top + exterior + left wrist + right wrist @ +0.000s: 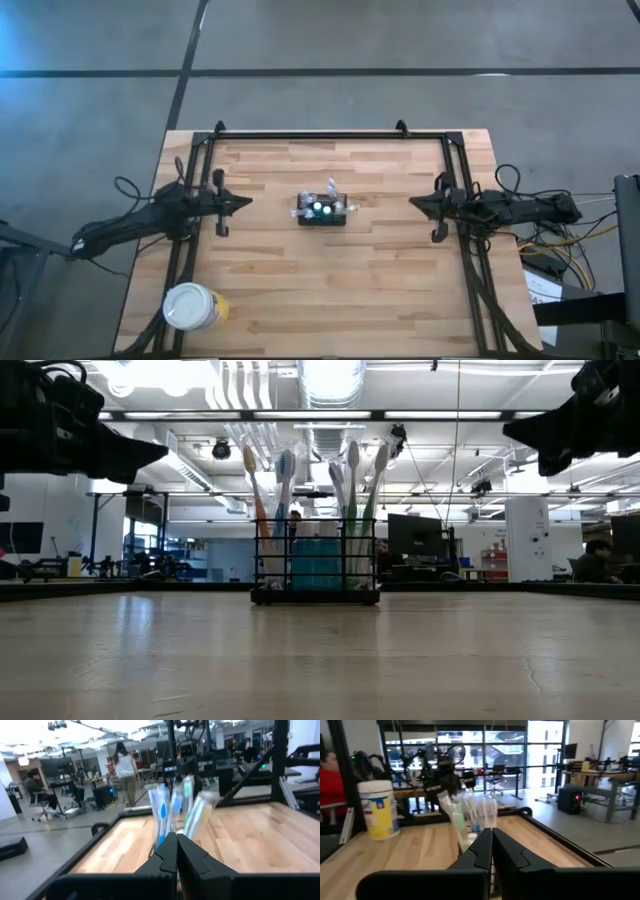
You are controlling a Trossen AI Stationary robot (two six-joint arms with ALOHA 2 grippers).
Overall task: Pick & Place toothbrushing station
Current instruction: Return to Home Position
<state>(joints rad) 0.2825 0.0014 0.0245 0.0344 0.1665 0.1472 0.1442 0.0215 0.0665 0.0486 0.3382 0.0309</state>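
A: Where's the toothbrushing station point(320, 212)?
B: Midway between left hand point(246, 201) and right hand point(414, 204), well apart from both; both pinched closed, empty.
A: Homing, then?
B: I'd draw each straight back, away from it, high above the tabletop point(400, 290).

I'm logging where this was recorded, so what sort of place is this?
Most likely a robotics lab in an open-plan workspace: exposed ceiling ducts, monitors and a seated person in the background, and a framed wooden table with the left arm and right arm at its sides.
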